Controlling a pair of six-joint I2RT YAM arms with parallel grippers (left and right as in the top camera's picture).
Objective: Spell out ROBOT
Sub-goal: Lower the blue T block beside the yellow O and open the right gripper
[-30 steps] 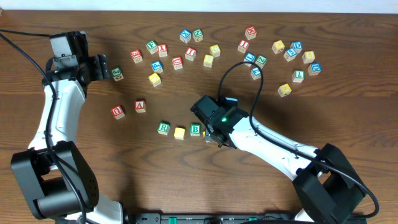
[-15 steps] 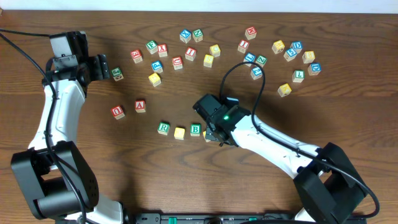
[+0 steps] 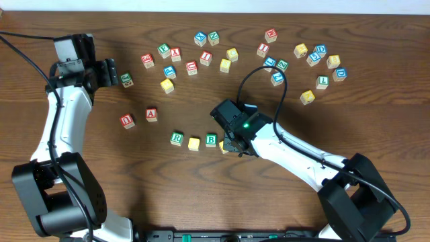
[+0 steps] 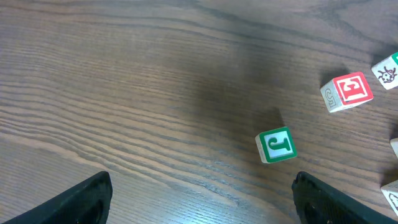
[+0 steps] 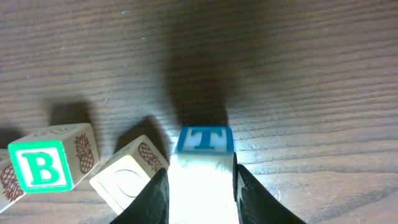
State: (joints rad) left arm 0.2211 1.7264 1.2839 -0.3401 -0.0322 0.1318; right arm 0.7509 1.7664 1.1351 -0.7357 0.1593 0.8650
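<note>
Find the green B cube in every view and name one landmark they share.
Overhead: green B cube low centre, left of the right claw.
Left wrist: not in it.
Right wrist: green B cube at lower left.
Landmark: right claw, around the blue T cube.

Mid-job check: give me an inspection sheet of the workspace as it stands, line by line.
Surface: dark wooden table.
Job's things: R, yellow cube and B in a row; second yellow cube beside B, skewed; T next to it at the row's end.
Clutter: A and U left of the row; J by the left arm; spare cubes scattered along the far side.
Grippers: right gripper jaws part open around T; left gripper jaws wide open, empty.
Cables: black cable loops above the right arm; another runs off the left edge.
Surroundings: nothing seen.
</note>
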